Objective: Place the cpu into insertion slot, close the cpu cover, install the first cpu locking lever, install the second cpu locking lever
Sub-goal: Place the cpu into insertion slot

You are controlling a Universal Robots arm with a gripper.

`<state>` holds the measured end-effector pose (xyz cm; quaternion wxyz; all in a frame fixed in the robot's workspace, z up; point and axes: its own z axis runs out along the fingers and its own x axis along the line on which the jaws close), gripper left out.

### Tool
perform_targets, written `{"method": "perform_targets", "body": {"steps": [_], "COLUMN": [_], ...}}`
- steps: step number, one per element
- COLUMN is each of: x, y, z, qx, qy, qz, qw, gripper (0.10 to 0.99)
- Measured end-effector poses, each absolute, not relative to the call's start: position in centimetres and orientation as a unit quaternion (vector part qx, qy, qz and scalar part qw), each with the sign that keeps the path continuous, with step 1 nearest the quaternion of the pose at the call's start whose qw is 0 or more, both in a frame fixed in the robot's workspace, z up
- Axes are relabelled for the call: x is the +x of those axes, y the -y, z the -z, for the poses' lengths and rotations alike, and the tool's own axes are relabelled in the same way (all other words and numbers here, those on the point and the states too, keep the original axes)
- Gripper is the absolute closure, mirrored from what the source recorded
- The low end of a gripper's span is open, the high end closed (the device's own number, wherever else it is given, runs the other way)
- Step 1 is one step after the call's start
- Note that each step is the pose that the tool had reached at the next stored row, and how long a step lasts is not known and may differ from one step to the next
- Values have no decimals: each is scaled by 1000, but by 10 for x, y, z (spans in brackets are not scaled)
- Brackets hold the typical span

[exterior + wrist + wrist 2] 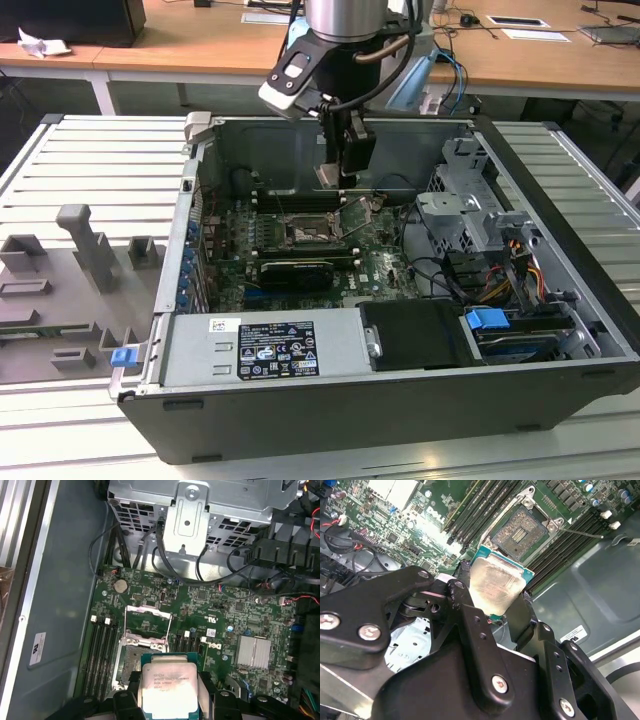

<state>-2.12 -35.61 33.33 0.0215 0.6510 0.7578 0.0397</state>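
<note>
Exterior view: the arm comes down from above into an open computer case (560, 330) that lies on a ridged metal table (80, 150). Its gripper (335, 180) hangs over the far part of the green circuit board (385, 262), and its 2 fingers are clamped on the cpu (329, 176), which is held in the air, clear of the board. The insertion slot (305, 234) lies below the chip and a little nearer, with nothing in it.

In the second wrist view the gripper (493, 590) grips the cpu (497, 586) by 2 opposite edges, 1 black finger (463, 575) on each side, with the pale metal face showing between them. Beyond the chip the insertion slot (522, 529) shows its dark contact field inside a silvery rim. A thin locking lever (580, 532) stands out from 1 corner, and rows of long black memory slots (487, 507) run beside the slot.

In the first wrist view the cpu (170, 687) overlaps 1 edge of the insertion slot (131, 661). The cpu cover (146, 608) is swung open, away from the recess.

In the exterior view a black expansion card (296, 272) lies just nearer than the slot. A labelled power supply (265, 350) fills the near side, and a metal drive cage (465, 205) stands toward the exterior view's right.
</note>
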Motion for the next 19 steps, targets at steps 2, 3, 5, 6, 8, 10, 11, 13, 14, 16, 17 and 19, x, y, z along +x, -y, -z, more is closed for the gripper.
{"method": "perform_targets", "body": {"steps": [2,3,5,6,8,10,11,13,14,16,17,19], "x": [-21,-21,-21,-21,-21,-21,-21,-21,-21,-21,-21,-21], "y": [356,356,356,356,356,356,356,356,356,356,356,356], "z": [-333,-333,-332,-332,-330,-327,-326,-324,-324,-323,-323,-322], "qx": [668,673,684,687,695,695,695,695,695,695,695,695], "qy": [-743,-738,-728,-725,-717,-717,-717,-717,-717,-717,-717,-717], "qz": [-39,-39,-39,-38,-38,-38,-38,-38,-38,-38,-38,-38], "qw": [22,23,23,23,24,23,23,23,23,23,23,23], "gripper": [557,557,557,557,557,557,557,557,557,557,557,557]}}
